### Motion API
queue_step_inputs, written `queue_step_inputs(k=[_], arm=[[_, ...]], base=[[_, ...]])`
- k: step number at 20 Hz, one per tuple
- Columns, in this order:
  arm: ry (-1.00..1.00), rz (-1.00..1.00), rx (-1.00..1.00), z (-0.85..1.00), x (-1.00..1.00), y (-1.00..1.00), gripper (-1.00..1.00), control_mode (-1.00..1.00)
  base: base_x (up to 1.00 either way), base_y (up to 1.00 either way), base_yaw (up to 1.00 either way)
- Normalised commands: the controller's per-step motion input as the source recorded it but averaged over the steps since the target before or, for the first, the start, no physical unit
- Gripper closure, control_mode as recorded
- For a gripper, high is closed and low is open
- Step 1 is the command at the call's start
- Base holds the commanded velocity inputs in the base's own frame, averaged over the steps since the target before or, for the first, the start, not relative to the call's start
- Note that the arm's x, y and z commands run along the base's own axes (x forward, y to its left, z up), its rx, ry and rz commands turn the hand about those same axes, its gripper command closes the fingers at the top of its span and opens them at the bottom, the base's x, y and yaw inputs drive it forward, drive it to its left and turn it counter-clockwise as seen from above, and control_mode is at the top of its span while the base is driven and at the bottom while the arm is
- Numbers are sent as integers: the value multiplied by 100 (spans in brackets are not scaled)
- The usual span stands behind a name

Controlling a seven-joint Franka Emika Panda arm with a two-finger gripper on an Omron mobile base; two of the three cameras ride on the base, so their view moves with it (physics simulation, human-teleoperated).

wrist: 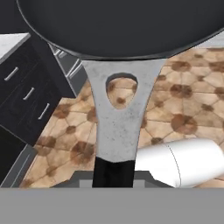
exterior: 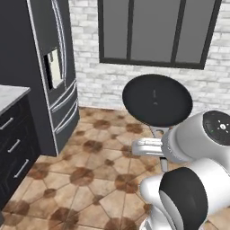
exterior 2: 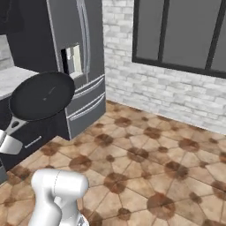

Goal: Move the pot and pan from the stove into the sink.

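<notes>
The pan [exterior: 157,99] is a round black frying pan held up in the air over the tiled floor, its dark inner side turned toward the base cameras. My gripper [exterior: 157,135] is shut on its short handle [wrist: 118,118], which is silvery with a hole and turns dark at the grip. In the right base view the pan [exterior 2: 42,95] hangs at the left, in front of the cabinets, with the gripper [exterior 2: 9,137] below it. The hand view looks along the handle to the pan's rim [wrist: 122,26], with the gripper [wrist: 113,175] at the bottom. The pot, the stove and the sink are out of view.
A dark steel fridge [exterior: 56,67] stands at the left beside a white brick wall with a dark-framed window [exterior: 155,31]. Dark drawers [exterior: 13,148] under a marble counter [exterior: 9,96] sit at the far left. Brown tiled floor [exterior 2: 145,167] spreads ahead.
</notes>
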Motion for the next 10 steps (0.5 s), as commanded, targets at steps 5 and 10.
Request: queue_step_inputs(k=[5,10], arm=[[0,0,0,0,0,0,100,100],[0,0,0,0,0,0,100,100]], base=[[11,0,-41],[10,0,-41]])
